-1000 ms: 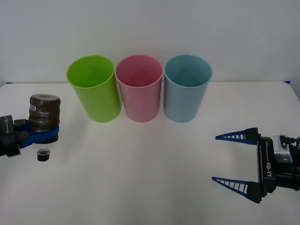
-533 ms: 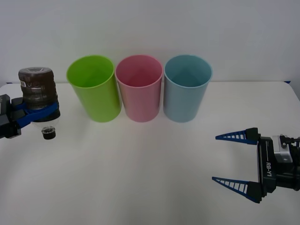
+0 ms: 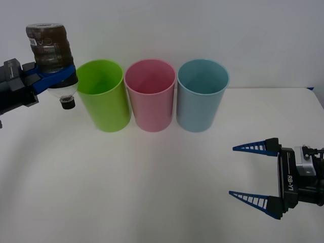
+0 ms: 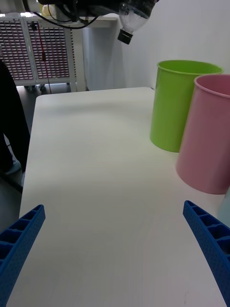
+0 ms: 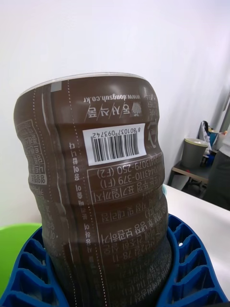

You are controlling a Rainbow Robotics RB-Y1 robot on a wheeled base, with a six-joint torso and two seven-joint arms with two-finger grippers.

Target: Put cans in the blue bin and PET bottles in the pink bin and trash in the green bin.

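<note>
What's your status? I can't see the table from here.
Left tool shut on PET bottle, cap-down, raised beside the green bin. Right tool open, parked right. Pink bin path unobstructed.

The front camera looks down and forward over the white table, taking in the green bin, pink bin and blue bin along the far side. The right wrist camera sits well above the tabletop, facing left across it, sharing the green and pink bins with the front view. The left wrist camera is jammed right up against the bottle, inverted, room beyond.
</note>
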